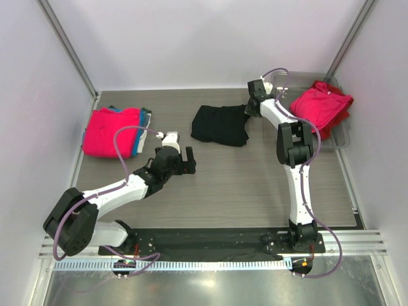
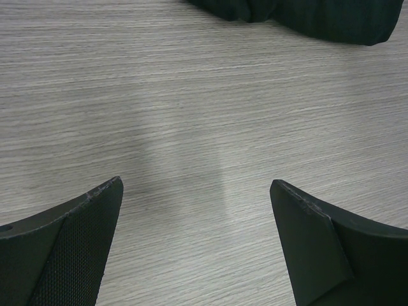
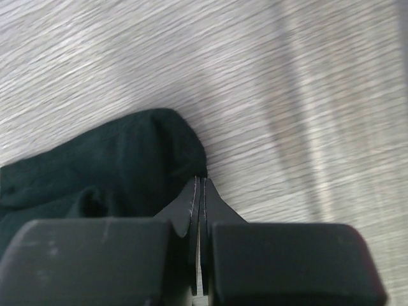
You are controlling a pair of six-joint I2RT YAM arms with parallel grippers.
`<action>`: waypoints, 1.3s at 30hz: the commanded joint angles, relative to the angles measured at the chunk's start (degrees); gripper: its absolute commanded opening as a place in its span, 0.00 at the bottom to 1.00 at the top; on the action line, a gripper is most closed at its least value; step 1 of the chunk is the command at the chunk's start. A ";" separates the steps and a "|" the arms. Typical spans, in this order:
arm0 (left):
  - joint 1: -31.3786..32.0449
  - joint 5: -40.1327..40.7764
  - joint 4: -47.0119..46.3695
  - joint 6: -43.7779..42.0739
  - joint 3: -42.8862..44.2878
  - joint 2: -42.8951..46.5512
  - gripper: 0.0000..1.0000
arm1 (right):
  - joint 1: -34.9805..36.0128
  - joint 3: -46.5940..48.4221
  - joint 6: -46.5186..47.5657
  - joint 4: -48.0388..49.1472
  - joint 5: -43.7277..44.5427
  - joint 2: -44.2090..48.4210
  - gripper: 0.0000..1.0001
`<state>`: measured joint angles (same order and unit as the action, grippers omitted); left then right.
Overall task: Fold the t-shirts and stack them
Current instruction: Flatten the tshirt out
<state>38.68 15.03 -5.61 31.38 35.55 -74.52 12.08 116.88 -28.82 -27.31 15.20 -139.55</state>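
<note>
Pinching the 3 o'clock edge of the black t-shirt with the right gripper, clenched so that the fingertips meet flat with only a hairline seam between them; seemingly biting a thin fold of cloth, though the blurred right wrist view leaves that hard to confirm. Lying bunched and unfolded on the wood-grain table, toward 12 o'clock from the middle, touching no other garment. Poised with the left gripper near the 7 o'clock corner of that shirt, apart from it, spread wide and holding nothing; showing only bare table between the two dark fingers in the left wrist view, with black cloth peeking in at 1 o'clock of that frame. Stacked neatly at 9 o'clock on the table, well apart from the black one: a pink t-shirt on top, with the edge of a teal-blue t-shirt showing beneath on its 3 o'clock side. Heaped loosely at 2 o'clock inside the clear tray by the right wall: pink and red t-shirts, unfolded, with the right arm passing just beside them
</note>
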 commanded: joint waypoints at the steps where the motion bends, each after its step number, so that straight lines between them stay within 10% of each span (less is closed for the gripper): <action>1: 0.26 1.32 -0.63 -0.70 1.89 1.13 0.98 | 0.67 -0.77 0.08 1.02 -5.35 4.00 0.01; 9: 0.17 1.32 -0.98 -0.26 1.63 1.83 0.97 | 4.17 -13.87 3.15 4.03 -1.18 27.64 0.01; 25: 0.26 1.94 -1.07 0.26 0.84 3.68 0.98 | 16.66 0.45 7.99 -13.72 -6.68 55.08 0.02; 39: 0.26 -0.09 -0.98 -0.35 1.28 3.59 0.99 | 9.28 -31.63 5.08 -3.81 13.17 44.29 0.53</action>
<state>38.68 14.96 -5.30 31.24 35.55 -72.14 22.98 86.54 -22.85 -34.28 21.96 -93.84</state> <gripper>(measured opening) 0.989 0.516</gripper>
